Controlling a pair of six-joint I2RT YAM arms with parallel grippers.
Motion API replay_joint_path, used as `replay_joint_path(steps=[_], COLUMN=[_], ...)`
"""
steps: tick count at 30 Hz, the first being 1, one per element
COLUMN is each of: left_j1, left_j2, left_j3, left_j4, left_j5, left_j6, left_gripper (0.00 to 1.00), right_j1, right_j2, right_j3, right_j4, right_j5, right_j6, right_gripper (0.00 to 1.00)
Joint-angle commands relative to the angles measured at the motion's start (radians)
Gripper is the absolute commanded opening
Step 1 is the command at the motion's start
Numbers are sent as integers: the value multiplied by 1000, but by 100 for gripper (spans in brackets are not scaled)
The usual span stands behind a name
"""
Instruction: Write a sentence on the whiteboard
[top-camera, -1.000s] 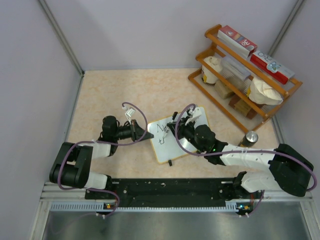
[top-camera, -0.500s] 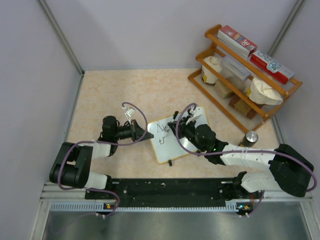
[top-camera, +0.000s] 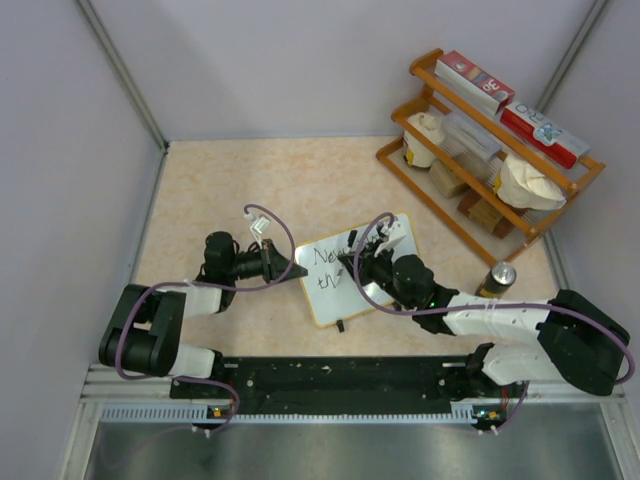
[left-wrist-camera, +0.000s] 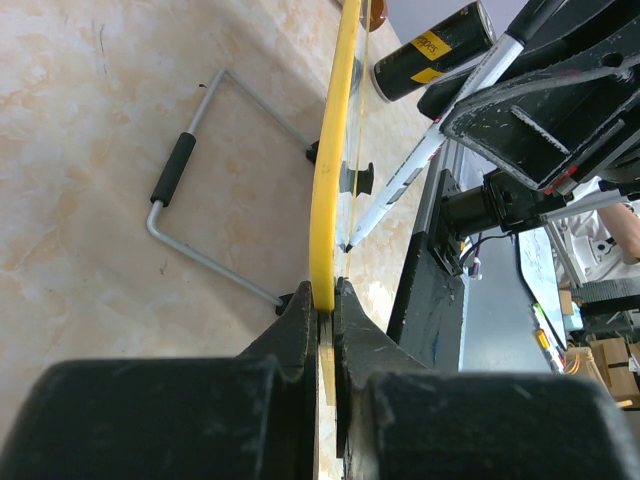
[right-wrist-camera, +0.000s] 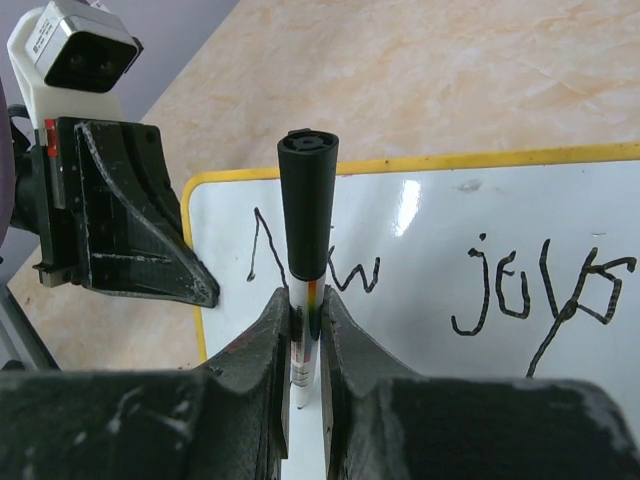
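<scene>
The whiteboard (top-camera: 330, 298) stands tilted mid-table on its wire stand (left-wrist-camera: 172, 170), its yellow-tan frame (left-wrist-camera: 325, 180) edge-on in the left wrist view. My left gripper (top-camera: 297, 271) (left-wrist-camera: 322, 295) is shut on the board's left edge. My right gripper (top-camera: 351, 264) (right-wrist-camera: 305, 305) is shut on a white marker (right-wrist-camera: 305, 200) with a black cap on its back end, and the marker (left-wrist-camera: 420, 160) has its tip on the board face (right-wrist-camera: 450, 230). Black handwriting fills the top line, and a few letters start a second line below it.
A wooden rack (top-camera: 490, 140) with boxes and cups stands at the back right. A dark can (top-camera: 497, 277) (left-wrist-camera: 435, 50) with a yellow label stands right of the board, by the right arm. Grey walls close in the table on the left, back and right.
The right gripper with the marker has shifted slightly right along the board. The second line has grown from one letter to a few. The left gripper has held still.
</scene>
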Motion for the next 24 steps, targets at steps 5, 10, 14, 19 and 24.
replay_joint_path(steps=[5,10,14,19,24], left_j1=[-10,-10,-10,-10,-10], left_j2=[6,9,8,8,9], left_j3=[2,2,4,4,4], left_j4=[23,23,23,23,25], left_j5=[59,59,59,60,60], left_j6=[39,41,39,39,39], left_gripper=[0,0,0,0,0], right_j1=[-13,-19,-27,-30,-30], right_j2=[-57,-100,-86,-43,-20], right_j3=[1,19,50,56,51], right_j4=[13,24,15,22,39], right_j5=[21,27,35,21,4], right_j6=[-10,-19,-36,-45,-33], right_gripper=[0,0,0,0,0])
